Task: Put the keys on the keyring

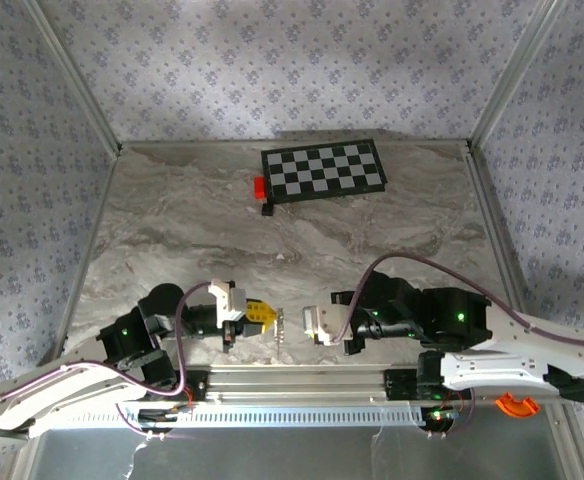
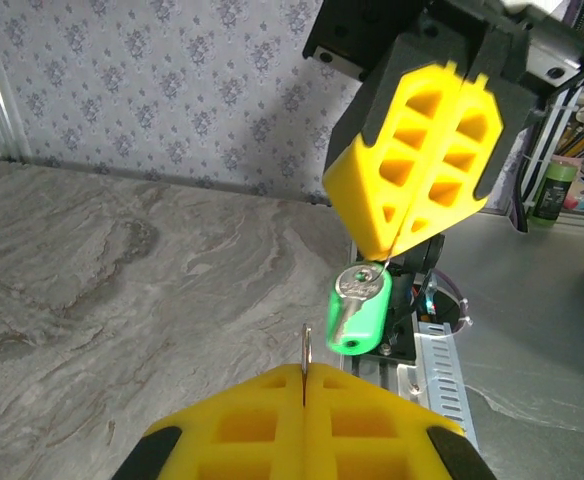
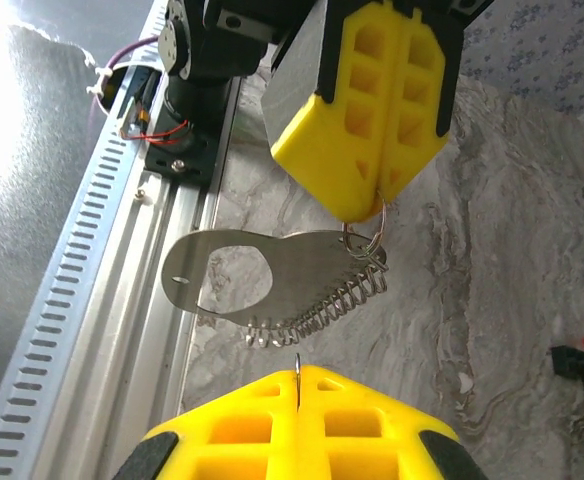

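1. Left gripper (image 1: pixel 268 316) was clenched on the keyring (image 3: pixel 369 236), a thin split ring pinched at the tips of its yellow pads. A flat silvery plate (image 3: pixel 227 272) with a large oval hole and a coiled chain (image 3: pixel 322 305) hung from that ring.
2. The right gripper (image 1: pixel 314 325) was clenched too, pinching a thin wire. A small silvery key (image 2: pixel 356 283) and a bright green tag (image 2: pixel 357 322) dangled from the wire.
3. The two grippers faced each other tip to tip, near but apart. Both were raised above the marble worktop (image 1: pixel 272 240), close to the arms' mounting rail (image 1: pixel 302 385).
4. Progress, as a judgement: both pieces were lifted and presented to each other, but the key and keyring hung separately, so threading was not yet done. The key's hole had yet to be brought to the ring's split and worked round.
5. The top view gave the layout, with a checkerboard (image 1: pixel 324 170) and a red block (image 1: pixel 259 186) side by side at the back. There the hanging metal was only a pale speck.
6. The left wrist view showed the key and tag clearly. The right wrist view showed the ring, plate and chain. Each wrist camera saw its own catch only as an edge-on sliver.
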Tool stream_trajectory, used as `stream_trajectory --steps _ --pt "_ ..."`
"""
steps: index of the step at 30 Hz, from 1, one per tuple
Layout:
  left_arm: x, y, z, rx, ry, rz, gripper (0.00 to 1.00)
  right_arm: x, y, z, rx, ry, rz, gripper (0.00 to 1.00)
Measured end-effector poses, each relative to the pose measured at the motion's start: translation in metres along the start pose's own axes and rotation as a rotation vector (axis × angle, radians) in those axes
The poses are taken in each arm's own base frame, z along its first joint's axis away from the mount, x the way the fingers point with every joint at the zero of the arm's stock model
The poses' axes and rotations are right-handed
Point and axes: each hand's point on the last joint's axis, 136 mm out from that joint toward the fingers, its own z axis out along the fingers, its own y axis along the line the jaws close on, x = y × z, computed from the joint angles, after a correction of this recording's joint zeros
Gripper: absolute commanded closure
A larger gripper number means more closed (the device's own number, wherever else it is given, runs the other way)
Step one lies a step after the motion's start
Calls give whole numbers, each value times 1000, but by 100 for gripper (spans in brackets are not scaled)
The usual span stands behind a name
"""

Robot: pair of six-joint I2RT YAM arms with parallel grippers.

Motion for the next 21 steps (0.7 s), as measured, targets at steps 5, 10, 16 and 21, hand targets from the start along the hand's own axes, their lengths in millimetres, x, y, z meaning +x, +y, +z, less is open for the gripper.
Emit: stream_trajectory --steps 5,10,16,21 --pt "-3 -2 -2 6 -10 10 100 8 -8 8 5 33 -18 100" --pt "-2 -2 -2 8 -9 23 100 10 -19 13 0 46 17 100" --pt "3 0 2 6 14 37 100 3 -23 11 -14 27 38 100" --pt "7 5 10 -5 29 48 100 -1 -26 12 -42 36 90 100"
